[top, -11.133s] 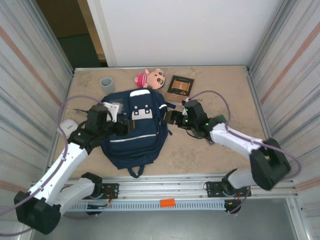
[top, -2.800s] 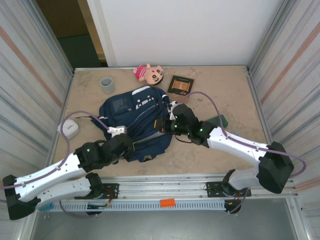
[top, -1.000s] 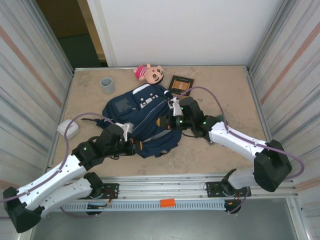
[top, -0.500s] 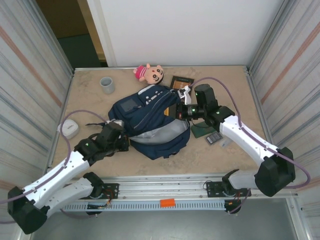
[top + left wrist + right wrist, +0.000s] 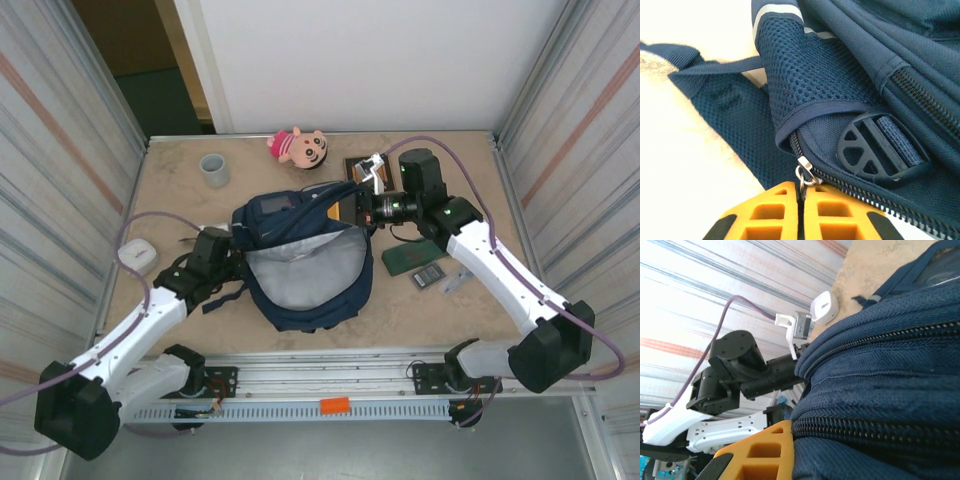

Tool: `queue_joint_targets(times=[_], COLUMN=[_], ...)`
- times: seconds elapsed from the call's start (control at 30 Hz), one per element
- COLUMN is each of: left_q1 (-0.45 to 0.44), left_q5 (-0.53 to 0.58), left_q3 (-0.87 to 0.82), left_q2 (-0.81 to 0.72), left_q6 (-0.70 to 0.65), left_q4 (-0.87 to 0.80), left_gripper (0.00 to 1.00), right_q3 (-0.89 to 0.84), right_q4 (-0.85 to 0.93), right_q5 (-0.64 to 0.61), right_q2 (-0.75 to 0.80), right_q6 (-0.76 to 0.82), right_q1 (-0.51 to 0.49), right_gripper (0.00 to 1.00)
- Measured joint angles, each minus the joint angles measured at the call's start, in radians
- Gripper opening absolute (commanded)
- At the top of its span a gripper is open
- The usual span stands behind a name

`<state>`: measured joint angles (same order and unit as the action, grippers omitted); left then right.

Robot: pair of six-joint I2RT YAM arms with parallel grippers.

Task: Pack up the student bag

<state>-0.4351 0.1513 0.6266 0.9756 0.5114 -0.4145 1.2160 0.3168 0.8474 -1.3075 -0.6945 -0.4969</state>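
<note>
left end effector (image 5: 801,194), right end effector (image 5: 346,212): each clamped on student bag (image 5: 312,306) (gaping).

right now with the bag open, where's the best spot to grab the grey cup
Probably its rim, from straight above: the grey cup stands upright with its mouth open upward, so one finger can drop inside and one outside the wall. It stands apart from the student bag.

Bright even light, soft shadows; wrist views overexposed white beside the sharp student bag (image 5: 850,65).
</note>
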Motion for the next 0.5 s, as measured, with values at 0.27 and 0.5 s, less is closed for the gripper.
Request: queue_joint_targets(times=[0.27, 0.5], left_q1=[0.024, 0.023], left_q5=[-0.042, -0.313], left_q3=[0.011, 0.044], left_q2=[-0.054, -0.264], left_q6=[-0.095, -0.332], left_q4=[-0.007, 0.062], left_gripper=[0.59, 0.82], right_q3=[0.016, 0.034], right_q4=[0.0, 0.006], right_q5=[0.018, 0.021], right_q2=[-0.023, -0.051], right_q6=[0.0, 0.027], right_q1=[-0.011, -0.048], right_gripper=[0.0, 0.0])
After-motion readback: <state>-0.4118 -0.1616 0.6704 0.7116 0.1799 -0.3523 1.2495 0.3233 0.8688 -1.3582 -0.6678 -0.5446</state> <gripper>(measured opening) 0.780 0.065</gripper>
